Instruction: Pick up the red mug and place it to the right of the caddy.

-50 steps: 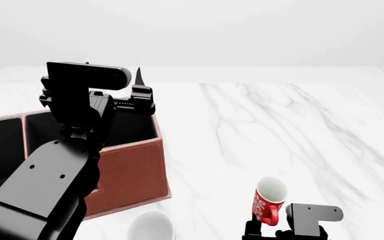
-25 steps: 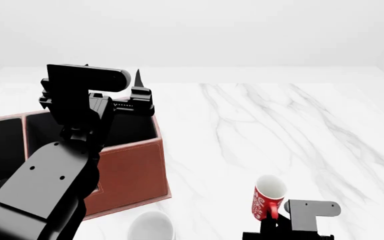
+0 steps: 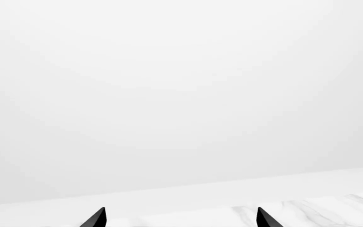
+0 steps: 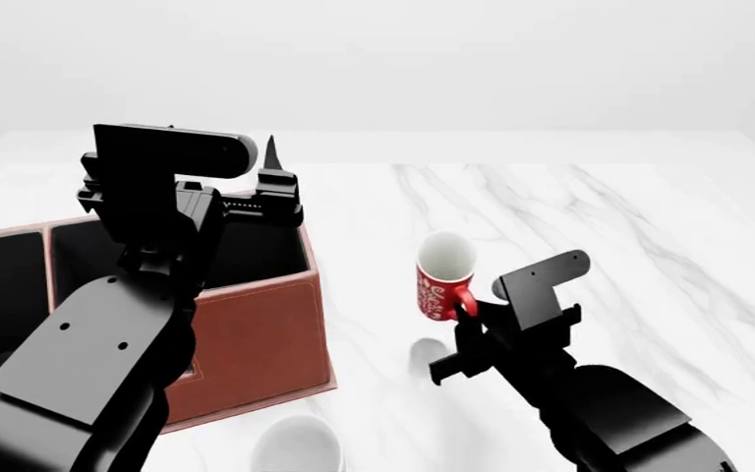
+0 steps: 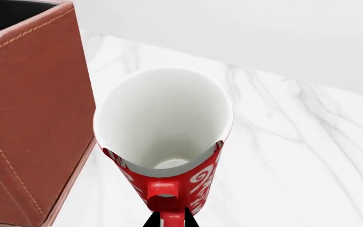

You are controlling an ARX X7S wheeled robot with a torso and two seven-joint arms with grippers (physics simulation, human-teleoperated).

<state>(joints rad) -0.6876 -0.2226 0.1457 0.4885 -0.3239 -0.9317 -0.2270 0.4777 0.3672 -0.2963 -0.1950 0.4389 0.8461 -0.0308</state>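
Observation:
The red mug, red with white markings and a white inside, hangs in the air above the marble table, to the right of the caddy. My right gripper is shut on its red handle. In the right wrist view the mug fills the middle, its handle pinched between the fingertips, with the caddy's leather wall close beside it. My left gripper is raised above the caddy's far corner. In the left wrist view its tips stand wide apart and empty.
A plain white mug stands on the marble table near the front edge, just in front of the caddy. My left arm covers much of the caddy's near side. The mug's shadow falls on the table under it.
My right gripper has lifted the red mug from the table's front edge and carried it up, back and left, to a spot beside the caddy's right wall. The left arm has not moved.

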